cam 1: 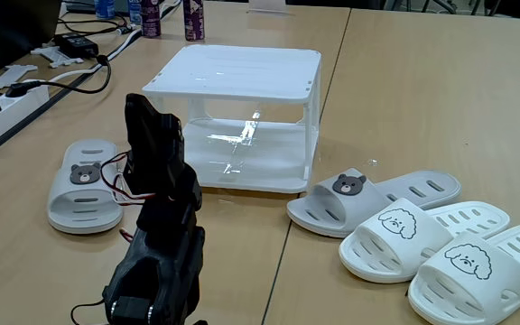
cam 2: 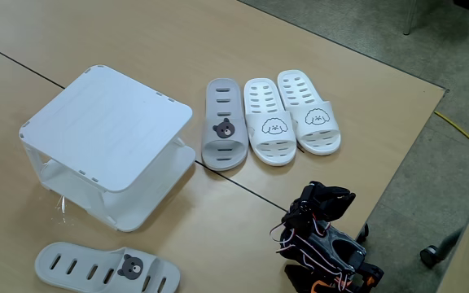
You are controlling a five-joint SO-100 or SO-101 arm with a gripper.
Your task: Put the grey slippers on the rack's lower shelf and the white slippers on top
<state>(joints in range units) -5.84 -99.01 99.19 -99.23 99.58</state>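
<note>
Four slippers lie on the tabletop (cam 1: pixel 404 72), none on the rack. Far left in a fixed view sits one grey slipper (cam 1: pixel 83 185), then the folded black arm (cam 1: pixel 156 235), whose end effector is pressed together. Behind it stands the white rack (cam 1: pixel 237 77), its lower shelf (cam 1: pixel 251 153) bare. Right of the rack rests the second grey slipper (cam 1: pixel 368 200), touching the two white slippers (cam 1: pixel 422 233) side by side.

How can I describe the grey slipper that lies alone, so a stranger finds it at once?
Find the white two-tier rack. In this fixed view, one grey slipper lies alone below it, away from the row of three. A brown bear-face badge marks its strap; the white slippers carry dog drawings.
</note>
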